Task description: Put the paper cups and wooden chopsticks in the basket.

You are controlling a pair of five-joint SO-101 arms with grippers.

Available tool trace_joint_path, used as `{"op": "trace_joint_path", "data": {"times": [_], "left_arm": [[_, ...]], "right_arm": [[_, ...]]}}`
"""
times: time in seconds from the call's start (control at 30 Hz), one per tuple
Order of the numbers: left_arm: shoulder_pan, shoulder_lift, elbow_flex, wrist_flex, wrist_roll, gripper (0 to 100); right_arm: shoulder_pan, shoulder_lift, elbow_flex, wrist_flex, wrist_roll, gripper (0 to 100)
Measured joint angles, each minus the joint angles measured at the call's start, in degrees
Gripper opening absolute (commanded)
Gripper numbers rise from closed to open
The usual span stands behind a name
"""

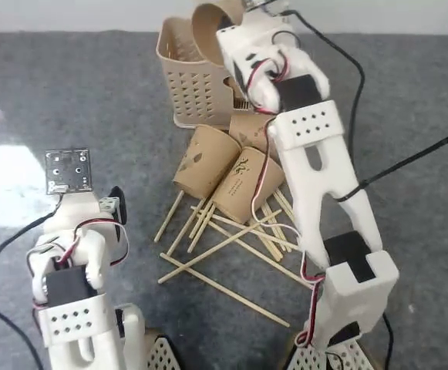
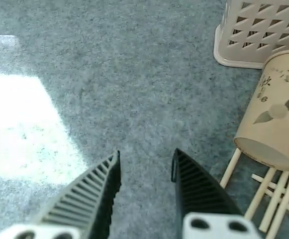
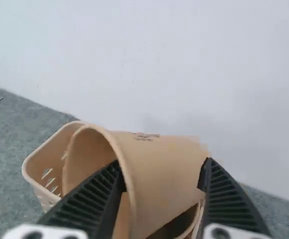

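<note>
At the left, the left gripper [image 2: 146,155] is found low over the grey surface [image 2: 134,74], with its jaws parted and nothing between them. Toward the middle, the wooden chopsticks [image 1: 224,247] are seen scattered flat in a loose crossed heap. Three paper cups [image 1: 204,158] are recorded lying on their sides on and beside the heap, just in front of the basket [image 1: 185,85]. At the right, the right gripper [image 3: 161,167] is observed clamped around a fourth paper cup [image 3: 149,159], which is held tilted above the basket.

Matt paper cups [image 1: 204,160], plastic basket [image 1: 197,92], wooden chopsticks [image 1: 224,289]
</note>
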Motion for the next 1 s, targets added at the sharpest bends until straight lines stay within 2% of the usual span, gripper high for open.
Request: {"op": "trace_joint_path", "data": {"times": [0.17, 0.23, 0.5, 0.63, 1.0], "left_arm": [[1.3, 0.0, 0.8, 0.0, 0.0, 16], [1.4, 0.0, 0.9, 0.0, 0.0, 16], [1.4, 0.0, 0.9, 0.0, 0.0, 16], [1.4, 0.0, 0.9, 0.0, 0.0, 16], [1.4, 0.0, 1.9, 0.0, 0.0, 16]], "right_arm": [[0.1, 0.0, 0.0, 0.0, 0.0, 0.1], [0.8, 0.0, 0.0, 0.0, 0.0, 2.2], [4.1, 0.0, -0.8, 1.0, -1.2, 0.7], [4.9, 0.0, -7.6, 6.9, -5.7, 0.7], [7.3, 12.9, -23.6, 17.8, -6.6, 0.7]]}}
